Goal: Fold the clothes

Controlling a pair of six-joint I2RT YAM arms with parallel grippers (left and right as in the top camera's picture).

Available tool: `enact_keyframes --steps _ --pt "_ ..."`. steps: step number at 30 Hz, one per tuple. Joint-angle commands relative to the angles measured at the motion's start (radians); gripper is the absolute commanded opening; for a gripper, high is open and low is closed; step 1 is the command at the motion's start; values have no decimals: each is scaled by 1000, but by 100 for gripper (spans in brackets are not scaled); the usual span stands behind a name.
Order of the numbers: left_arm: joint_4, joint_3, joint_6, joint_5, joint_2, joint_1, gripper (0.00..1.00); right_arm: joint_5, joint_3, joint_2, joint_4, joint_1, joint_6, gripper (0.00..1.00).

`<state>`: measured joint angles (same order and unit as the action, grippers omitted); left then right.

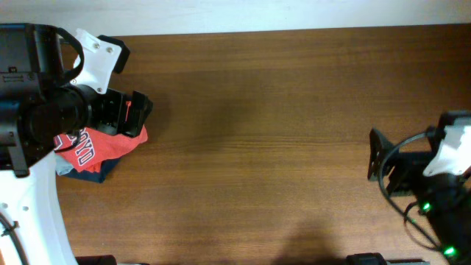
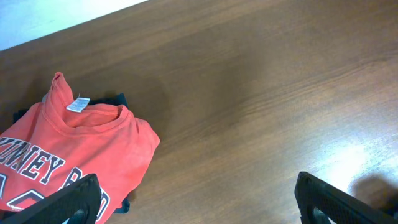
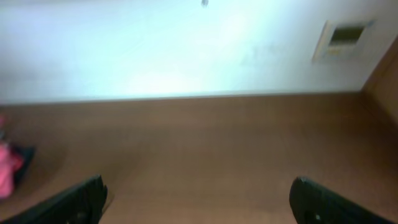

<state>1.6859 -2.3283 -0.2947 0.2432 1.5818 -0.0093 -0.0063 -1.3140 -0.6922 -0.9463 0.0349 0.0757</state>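
Well below the wide left end effector [image 2: 196, 186], a coral T-shirt [image 2: 81, 155] covers a navy garment [image 1: 99, 171]; the right end effector [image 3: 196, 190], equally wide, hangs across the worktop [image 1: 280, 110].

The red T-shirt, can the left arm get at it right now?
Probably yes. The left end effector hangs open well above the red T-shirt, which lies uncovered on the table, with nothing between them.

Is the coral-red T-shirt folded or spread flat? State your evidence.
Folded. The coral-red T-shirt lies as a compact bundle, collar tag showing, atop a navy garment.
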Motion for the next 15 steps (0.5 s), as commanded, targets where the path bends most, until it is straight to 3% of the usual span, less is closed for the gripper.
enact_keyframes --steps 1,10,15 --pt "0 3 10 -5 2 -3 99 63 241 131 103 -5 0 98" --pt "0 3 10 -5 2 -3 99 36 763 502 227 -5 11 99" --pt "0 3 10 -4 2 -3 99 13 945 655 250 -5 11 99"
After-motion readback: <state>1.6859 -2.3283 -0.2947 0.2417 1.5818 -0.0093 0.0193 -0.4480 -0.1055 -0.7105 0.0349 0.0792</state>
